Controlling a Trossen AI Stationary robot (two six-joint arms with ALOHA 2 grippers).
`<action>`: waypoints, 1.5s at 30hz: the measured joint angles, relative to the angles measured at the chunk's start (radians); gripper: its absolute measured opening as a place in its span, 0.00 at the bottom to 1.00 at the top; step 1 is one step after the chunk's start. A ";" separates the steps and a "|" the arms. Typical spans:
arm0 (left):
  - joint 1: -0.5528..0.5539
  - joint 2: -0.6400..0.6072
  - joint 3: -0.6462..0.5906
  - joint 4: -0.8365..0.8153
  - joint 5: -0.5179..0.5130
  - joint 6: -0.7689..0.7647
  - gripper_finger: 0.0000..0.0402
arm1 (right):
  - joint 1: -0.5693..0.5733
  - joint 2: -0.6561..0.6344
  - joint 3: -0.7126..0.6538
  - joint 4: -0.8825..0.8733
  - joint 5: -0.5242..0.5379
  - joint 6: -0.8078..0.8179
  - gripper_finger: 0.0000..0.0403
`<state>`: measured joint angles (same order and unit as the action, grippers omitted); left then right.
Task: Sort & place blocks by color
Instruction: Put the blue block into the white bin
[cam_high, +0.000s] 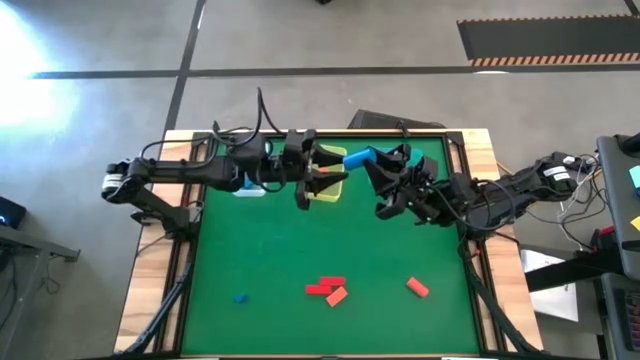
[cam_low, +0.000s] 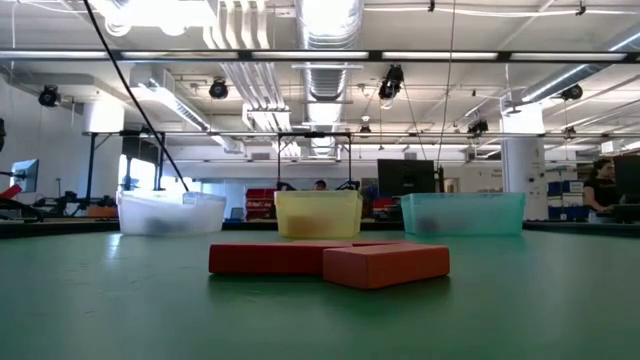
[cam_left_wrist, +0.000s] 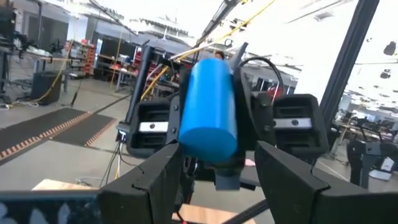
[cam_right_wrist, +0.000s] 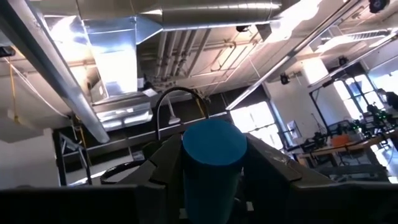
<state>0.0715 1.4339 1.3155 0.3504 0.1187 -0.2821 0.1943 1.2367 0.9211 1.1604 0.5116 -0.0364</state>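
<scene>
clear bin, yellow bin, teal bin translucent, contents unclear. right gripper clamped on smooth blue cylinder block in the air beside the yellow bin; left gripper spread open facing it. red blocks, orange bar, small blue block on green mat.

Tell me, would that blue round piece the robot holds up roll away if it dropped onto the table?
Probably, if it lands on its side: the blue cylinder has a round, smooth-looking body, so it would likely roll on the flat green table. Stood on its flat end, it should stay put. It seems solid and stiff: the right gripper pinches it without visible denting.
</scene>
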 joint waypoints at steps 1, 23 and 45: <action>0.000 0.005 0.000 0.015 -0.001 0.000 0.46 | 0.000 0.003 0.001 0.004 0.001 0.001 0.30; 0.000 0.069 0.000 0.190 0.002 0.000 0.29 | -0.001 0.003 0.002 -0.002 -0.015 0.012 0.30; 0.305 -0.040 -0.001 -1.015 -0.240 0.000 0.29 | -0.003 -0.152 0.002 -0.356 0.252 0.130 0.64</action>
<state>0.3764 1.3941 1.3148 -0.6646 -0.1210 -0.2818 0.1917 1.0850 0.9226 0.8042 0.7632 0.0933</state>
